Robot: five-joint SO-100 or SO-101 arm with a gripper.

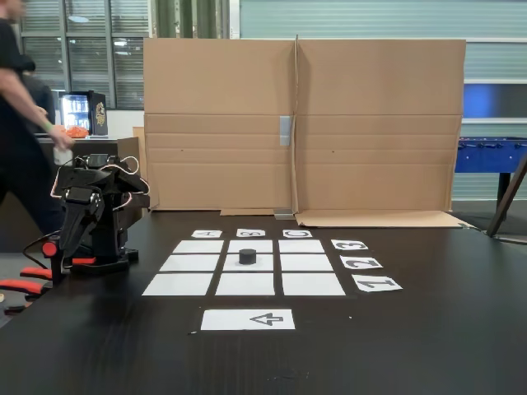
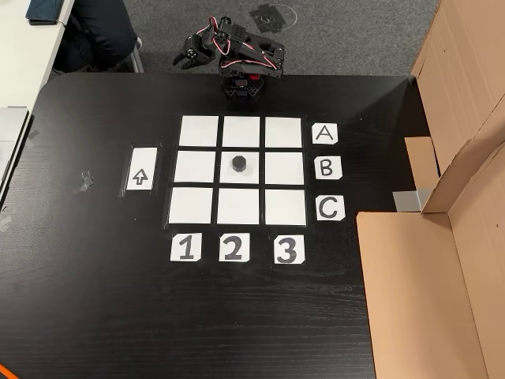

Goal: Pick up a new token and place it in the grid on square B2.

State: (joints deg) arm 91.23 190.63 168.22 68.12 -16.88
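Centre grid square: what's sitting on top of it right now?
A small matte black cylindrical token rests on the centre white paper square, row B, column 2. The paper directly beneath the token is covered.

A black table (image 2: 95, 316) carries one white sheet printed with an arrow (image 2: 141, 169), lying flat. A folded cardboard screen (image 1: 305, 123) stands upright along the far table edge in a fixed view. A person in dark clothing (image 1: 20, 140) stands behind, near a drinks fridge.
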